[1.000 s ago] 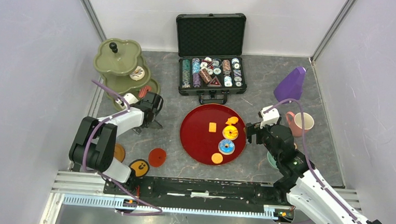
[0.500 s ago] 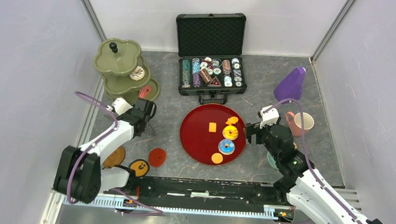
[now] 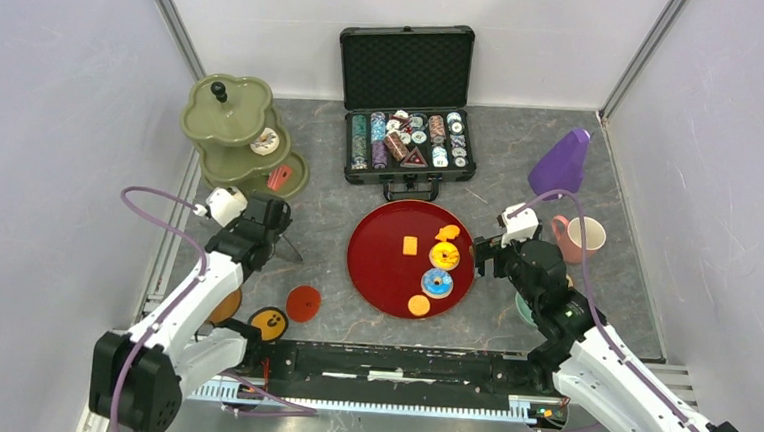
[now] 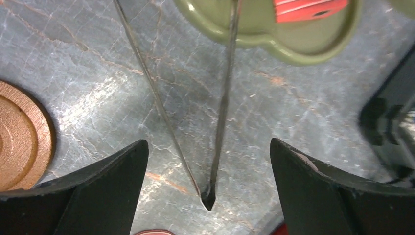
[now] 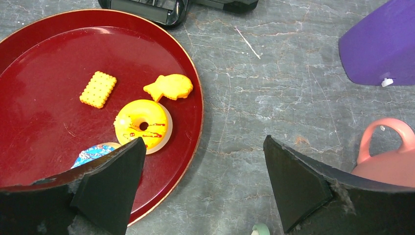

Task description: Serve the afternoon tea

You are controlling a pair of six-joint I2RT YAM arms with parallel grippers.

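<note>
Grey marble counter (image 3: pixel 521 164). Olive three-tier stand (image 3: pixel 245 143) carries two treats (image 3: pixel 264 142); donuts (image 3: pixel 445 256), biscuits (image 3: pixel 410 245) lie on red tray (image 3: pixel 379 276); pink cup (image 3: pixel 577 236) unserved. Both apart, empty: left gripper (image 4: pixel 210 164) near stand, right gripper (image 5: pixel 203 147) at tray edge.

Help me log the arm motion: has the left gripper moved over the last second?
Yes. The left gripper has moved upward, staying near the green stand's bottom tier.
</note>
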